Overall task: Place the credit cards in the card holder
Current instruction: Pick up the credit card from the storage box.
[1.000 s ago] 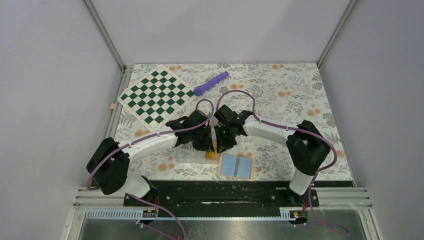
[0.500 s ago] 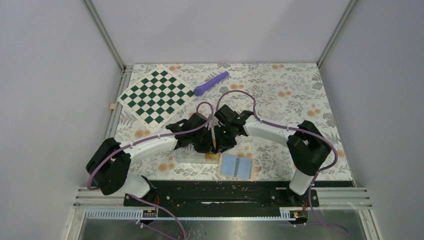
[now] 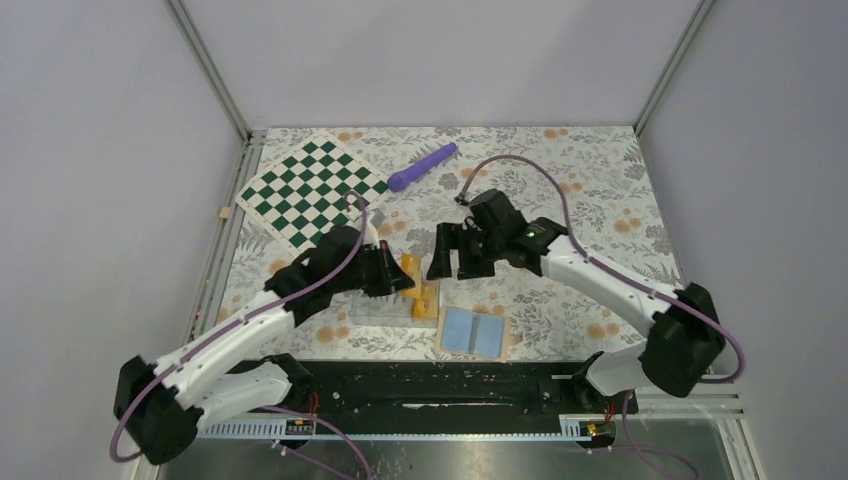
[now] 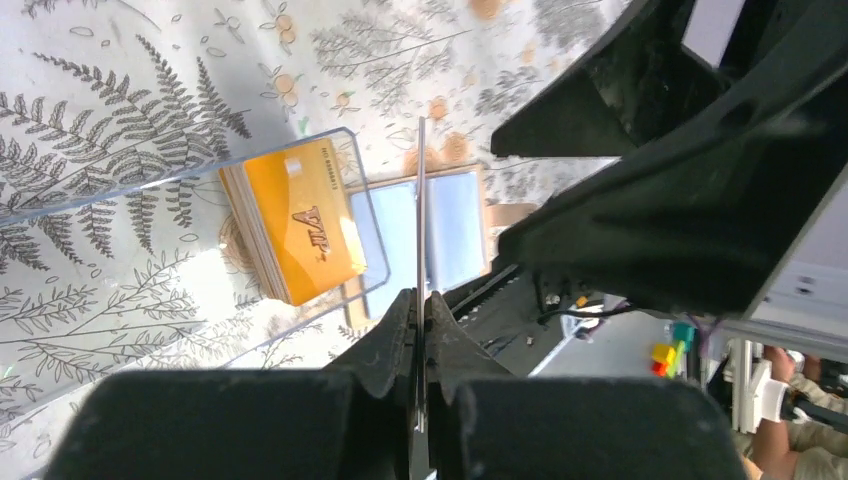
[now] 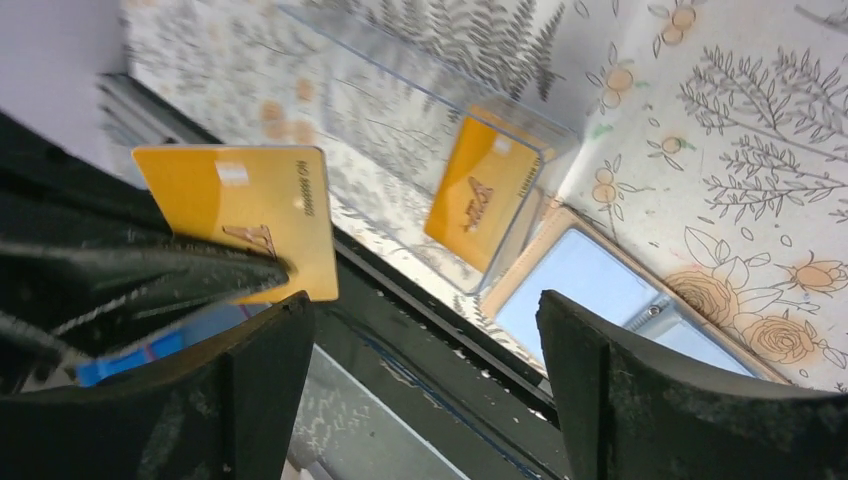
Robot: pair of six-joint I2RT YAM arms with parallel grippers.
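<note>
One orange-yellow credit card [image 3: 410, 268] stands on edge in the air, and my left gripper [image 3: 400, 279] is shut on it. In the left wrist view that credit card [image 4: 420, 200] shows edge-on, pinched at my left gripper [image 4: 420, 302]. A stack of credit cards [image 3: 425, 304] lies in the clear case [image 3: 372, 306]. The card holder [image 3: 473, 332] lies open near the front edge, light blue pockets up. My right gripper [image 3: 455, 260] stands open and empty, just right of the held card. The right wrist view shows the held card [image 5: 250, 215], the stack [image 5: 480, 195] and the card holder [image 5: 590, 290] beyond my right gripper [image 5: 420, 312].
A green-and-white chessboard mat [image 3: 312, 190] lies at the back left. A purple pen-like stick [image 3: 422, 166] lies behind the grippers. The black base rail [image 3: 430, 385] runs along the near edge, right in front of the card holder.
My right gripper has opened, let go of the card and moved up. My left gripper has shut on the card and now holds it alone, shifted slightly left.
</note>
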